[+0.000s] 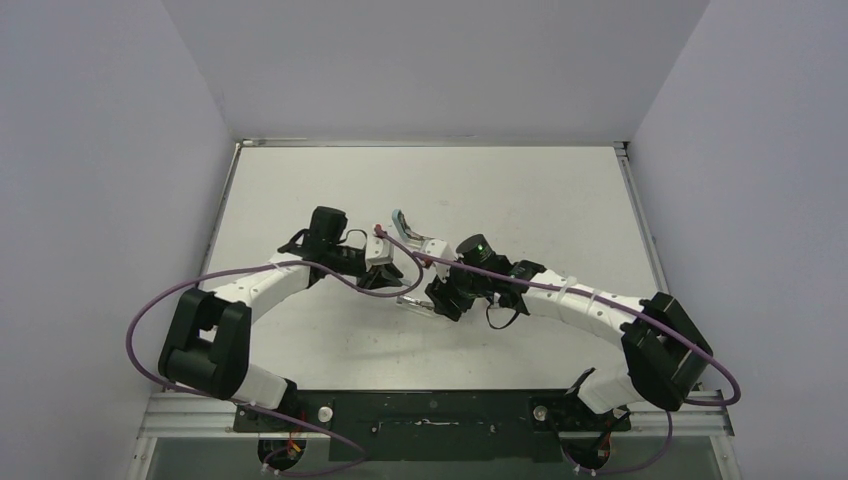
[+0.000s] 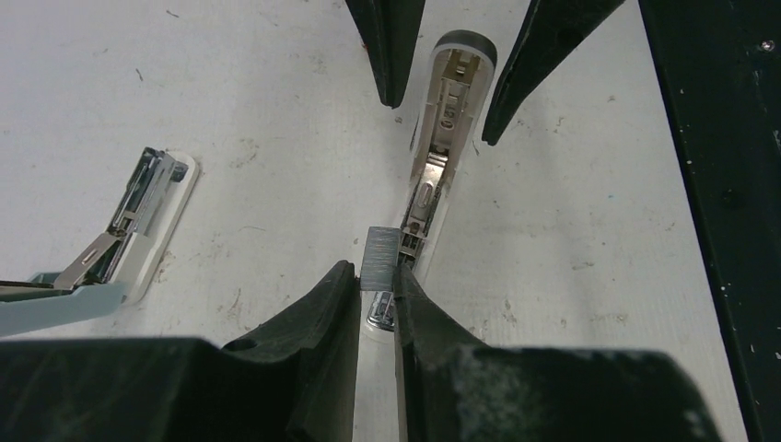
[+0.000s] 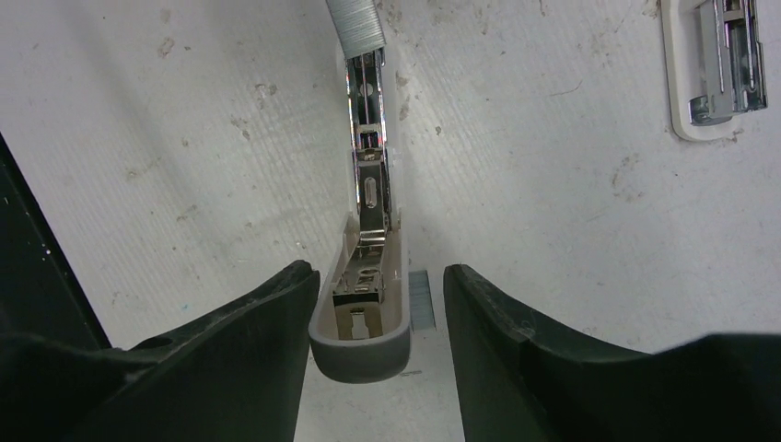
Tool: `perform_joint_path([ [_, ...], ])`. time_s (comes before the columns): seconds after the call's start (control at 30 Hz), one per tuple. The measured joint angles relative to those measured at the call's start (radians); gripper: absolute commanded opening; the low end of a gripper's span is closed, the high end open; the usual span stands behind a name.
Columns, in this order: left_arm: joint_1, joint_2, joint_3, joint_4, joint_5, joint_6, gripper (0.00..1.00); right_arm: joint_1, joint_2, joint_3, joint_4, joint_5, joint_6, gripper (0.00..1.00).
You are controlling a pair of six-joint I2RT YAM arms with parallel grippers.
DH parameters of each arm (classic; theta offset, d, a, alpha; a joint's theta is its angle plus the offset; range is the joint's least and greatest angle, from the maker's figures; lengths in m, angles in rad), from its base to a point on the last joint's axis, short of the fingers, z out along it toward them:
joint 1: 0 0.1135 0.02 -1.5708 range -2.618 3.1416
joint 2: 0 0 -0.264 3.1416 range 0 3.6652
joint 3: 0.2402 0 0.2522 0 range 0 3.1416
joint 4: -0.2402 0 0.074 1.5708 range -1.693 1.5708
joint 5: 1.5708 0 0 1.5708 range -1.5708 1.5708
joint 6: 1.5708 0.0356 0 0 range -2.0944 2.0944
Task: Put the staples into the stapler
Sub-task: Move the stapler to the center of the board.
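Note:
The stapler (image 2: 440, 147) lies opened on the table with its metal channel facing up. It also shows in the right wrist view (image 3: 368, 230) and as a pale strip in the top view (image 1: 414, 301). My left gripper (image 2: 378, 281) is shut on a silvery strip of staples (image 2: 379, 256) and holds it at the near end of the channel. That strip shows at the top of the right wrist view (image 3: 357, 23). My right gripper (image 3: 379, 285) is open and straddles the stapler's grey end. Its fingers (image 2: 391, 46) flank that end. The red-and-white box is out of view.
A second short strip of staples (image 3: 420, 299) lies on the table beside the stapler's grey end. A white and pale-blue stapler piece (image 2: 138, 230) with a metal part lies to the left; it also shows in the right wrist view (image 3: 718, 64). White walls enclose the table (image 1: 560, 190).

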Motion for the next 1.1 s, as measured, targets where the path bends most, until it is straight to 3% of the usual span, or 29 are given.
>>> perform_joint_path([
  [0.37,-0.007,0.032,0.045,-0.042,0.000,0.095,0.01,0.000,-0.042,-0.021,0.008,-0.047,-0.061,0.77],
  [0.6,-0.015,0.053,0.059,-0.107,0.000,0.173,0.01,-0.024,-0.080,-0.021,-0.001,-0.159,-0.117,0.80],
  [1.1,-0.069,0.168,0.214,-0.355,-0.008,0.388,0.00,-0.277,-0.203,0.029,-0.067,-0.353,-0.217,0.79],
])
